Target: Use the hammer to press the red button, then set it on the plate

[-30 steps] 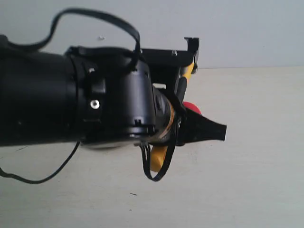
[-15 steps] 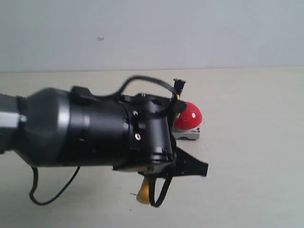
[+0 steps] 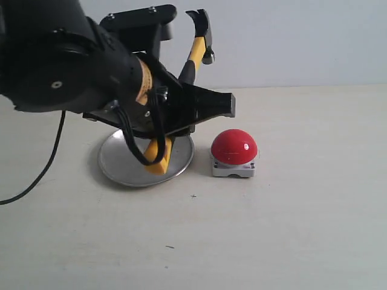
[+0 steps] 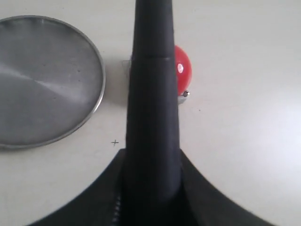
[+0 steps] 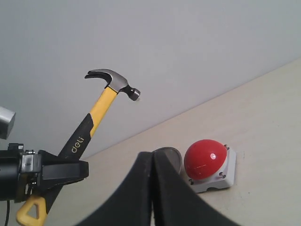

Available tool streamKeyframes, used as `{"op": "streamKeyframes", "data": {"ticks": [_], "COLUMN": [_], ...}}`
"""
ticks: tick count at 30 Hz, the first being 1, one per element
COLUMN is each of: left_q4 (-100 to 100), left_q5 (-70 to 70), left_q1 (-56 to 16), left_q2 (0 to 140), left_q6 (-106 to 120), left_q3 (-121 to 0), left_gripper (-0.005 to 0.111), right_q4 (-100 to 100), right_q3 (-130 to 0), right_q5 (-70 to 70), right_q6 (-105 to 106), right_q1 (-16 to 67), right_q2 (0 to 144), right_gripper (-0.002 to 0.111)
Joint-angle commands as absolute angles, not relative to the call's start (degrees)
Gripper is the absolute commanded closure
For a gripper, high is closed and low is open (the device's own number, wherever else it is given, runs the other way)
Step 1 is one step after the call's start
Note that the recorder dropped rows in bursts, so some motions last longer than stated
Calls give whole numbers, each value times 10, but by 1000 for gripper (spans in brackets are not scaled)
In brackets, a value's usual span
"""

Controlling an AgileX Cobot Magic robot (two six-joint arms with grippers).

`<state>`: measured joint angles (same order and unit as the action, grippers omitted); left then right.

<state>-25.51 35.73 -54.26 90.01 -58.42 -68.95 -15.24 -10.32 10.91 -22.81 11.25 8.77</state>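
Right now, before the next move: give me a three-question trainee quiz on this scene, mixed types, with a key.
1. True or false: the hammer lies flat on the plate.
2. Which part of the hammer does the left claw grip? A. the metal head. B. the black middle section. C. the yellow end loop.
3. Fill in: in the exterior view, the red button stands to the ___ of the plate.

Key:
1. False. It is held in the air, tilted, head up.
2. B.
3. Right.
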Motion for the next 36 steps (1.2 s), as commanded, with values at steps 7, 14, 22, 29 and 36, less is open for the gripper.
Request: {"op": "streamKeyframes", "data": {"ticks": [7, 14, 22, 29, 36], "left_q4": [-190, -261, -486, -634, -680], "left_q5": [3, -268, -519, -546, -547], "left_q1": [-425, -317, -178, -93, -58], "left_q2": [857, 866, 940, 1003, 1045], "left_q6": [-577, -682, -856, -925, -951], "left_q3": [-504, -389, -372, -394, -427], "left_gripper": [107, 107, 107, 107, 107], "right_q4": [-151, -151, -151, -151, -151], "right_q3": [-100, -100, -100, -100, -100], "right_q5": [102, 102, 102, 102, 102], "right_q6": [-226, -226, -226, -226, -226], "right_q1": [114, 114, 114, 114, 114], "right_q2": [86, 86, 86, 86, 86], "right_gripper": [108, 108, 108, 108, 108]}}
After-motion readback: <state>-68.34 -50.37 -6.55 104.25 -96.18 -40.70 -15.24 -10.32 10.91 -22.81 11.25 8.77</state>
